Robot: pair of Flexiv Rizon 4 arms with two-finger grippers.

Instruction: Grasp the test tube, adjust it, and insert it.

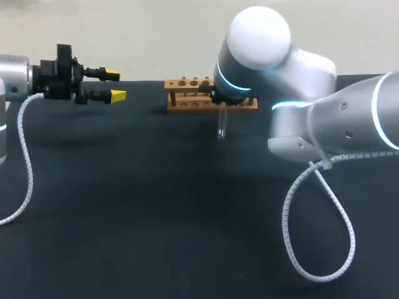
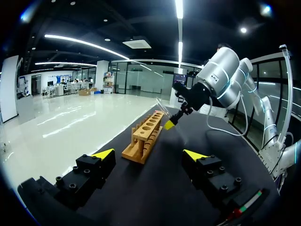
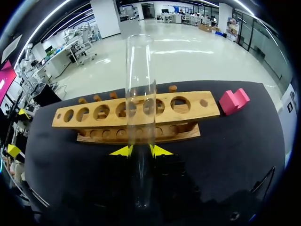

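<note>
A clear glass test tube [image 3: 140, 94] sits between the two yellow tips of my right gripper [image 3: 140, 151], which is shut on it partway along its length. Just ahead of that gripper stands the wooden rack [image 3: 197, 107] with its row of holes. From above, the tube [image 1: 221, 124] pokes out below my right arm's wrist in front of the rack [image 1: 181, 83]; the fingers themselves are hidden there. My left gripper [image 1: 116, 85] hovers open and empty at the table's far left. In its own view the left gripper [image 2: 148, 155] faces the rack [image 2: 143, 136] and my right gripper [image 2: 170, 124].
A pink block [image 3: 233, 100] lies on the dark table cloth [image 1: 156, 205] beside one end of the rack. My right arm's bulky wrist [image 1: 259, 43] covers the rack's right half from above. A white coiled cable [image 1: 324, 249] loops low over the table under the right arm.
</note>
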